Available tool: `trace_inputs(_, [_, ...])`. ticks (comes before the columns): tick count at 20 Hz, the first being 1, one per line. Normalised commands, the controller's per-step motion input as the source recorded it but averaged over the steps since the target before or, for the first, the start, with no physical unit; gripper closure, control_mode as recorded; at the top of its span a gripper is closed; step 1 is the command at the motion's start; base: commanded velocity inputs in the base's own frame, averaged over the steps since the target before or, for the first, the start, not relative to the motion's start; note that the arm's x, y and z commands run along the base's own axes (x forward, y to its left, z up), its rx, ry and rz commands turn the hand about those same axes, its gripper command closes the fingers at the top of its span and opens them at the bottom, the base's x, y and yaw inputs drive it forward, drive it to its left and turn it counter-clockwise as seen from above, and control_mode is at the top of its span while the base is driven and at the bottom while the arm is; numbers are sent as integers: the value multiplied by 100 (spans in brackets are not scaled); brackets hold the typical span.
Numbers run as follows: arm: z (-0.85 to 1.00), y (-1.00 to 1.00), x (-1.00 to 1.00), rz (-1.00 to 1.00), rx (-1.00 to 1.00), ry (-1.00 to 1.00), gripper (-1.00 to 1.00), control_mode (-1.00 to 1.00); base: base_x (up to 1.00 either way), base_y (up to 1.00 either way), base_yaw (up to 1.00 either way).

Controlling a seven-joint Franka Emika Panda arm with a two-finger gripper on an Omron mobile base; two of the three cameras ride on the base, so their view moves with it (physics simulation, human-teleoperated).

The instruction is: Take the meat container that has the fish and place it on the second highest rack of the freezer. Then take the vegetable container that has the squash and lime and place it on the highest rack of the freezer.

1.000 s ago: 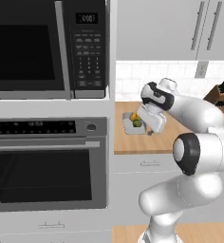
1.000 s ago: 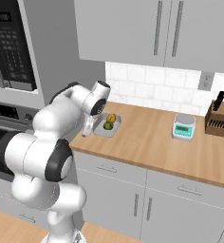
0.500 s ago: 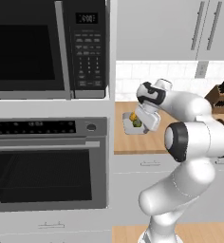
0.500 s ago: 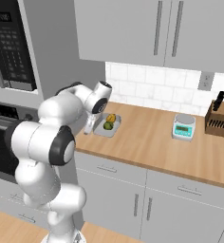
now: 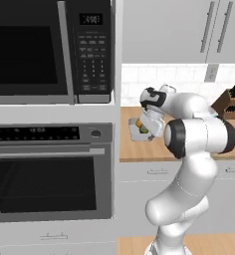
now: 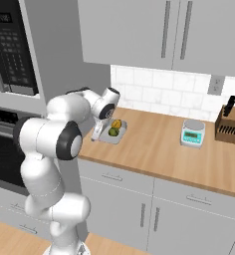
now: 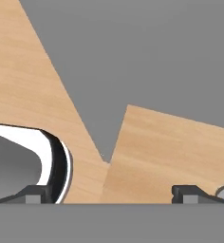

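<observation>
Vegetable container sits on the wooden counter, at the counter's left end near the back wall, beside the tall oven cabinet. Squash and lime inside it, touching each other. Gripper hangs at the container's left rim; in the left base view the gripper overlaps the tray so contact looks likely, can't confirm. Hand view: two dark fingertips sit wide apart at the bottom, nothing visible between them, wood grain and grey wall beyond. Kitchen scale mid-counter, well apart from the container; knife block at the right end by the wall. Microwave above the oven, both closed
</observation>
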Motion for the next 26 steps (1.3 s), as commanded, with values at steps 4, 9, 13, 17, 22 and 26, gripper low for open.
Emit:
trace_inputs(4, [-28,-11,44,0,0,7,-100,-100,0,0,0])
trace_inputs(9, [-26,-7,60,0,0,10,-100,-100,0,0,0])
trace_inputs(13, [-24,0,51,-1,0,7,-100,-100,0,0,0])
trace_inputs(17, [-25,0,44,-2,0,3,-100,-100,0,0,0])
trace_inputs(22, [-32,0,39,-4,-1,1,-100,-100,0,0,0])
trace_inputs(26, [-48,8,21,-7,-7,0,-100,-100,0,0,0])
